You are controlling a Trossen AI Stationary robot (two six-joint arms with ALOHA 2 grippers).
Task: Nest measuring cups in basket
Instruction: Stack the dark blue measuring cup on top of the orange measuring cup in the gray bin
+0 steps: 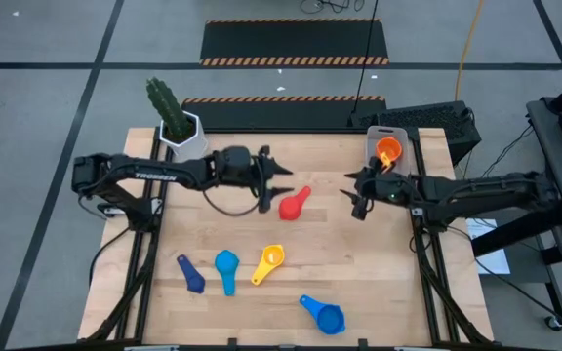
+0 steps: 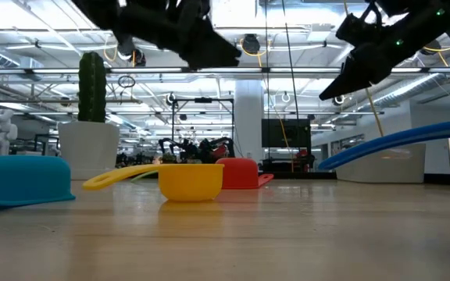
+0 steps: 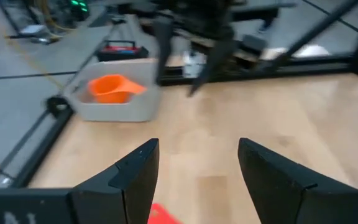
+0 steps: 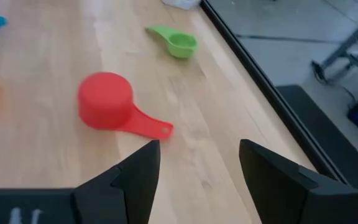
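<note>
The left gripper (image 1: 279, 179), fingers spread and empty, hovers just beside the red round plastic measuring cup (image 1: 292, 203) lying upside down on the wooden table (image 1: 379, 273). The right gripper (image 1: 355, 193), also spread, hangs near the light grey-blue rectangular plastic basket (image 1: 403, 146) holding the orange plastic measuring cup (image 1: 387, 151).

A light wooden table (image 1: 359, 273) stands on a grey floor (image 1: 47, 39) with hazard-striped black mats (image 1: 294, 41), under bright strip lights (image 2: 45, 37).

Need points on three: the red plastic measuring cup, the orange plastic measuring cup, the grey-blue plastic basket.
red plastic measuring cup (image 4: 105, 99): right wrist view, on its upturned round base.
orange plastic measuring cup (image 3: 109, 88): left wrist view, on its bowl.
grey-blue plastic basket (image 3: 118, 109): left wrist view, on its front wall.
</note>
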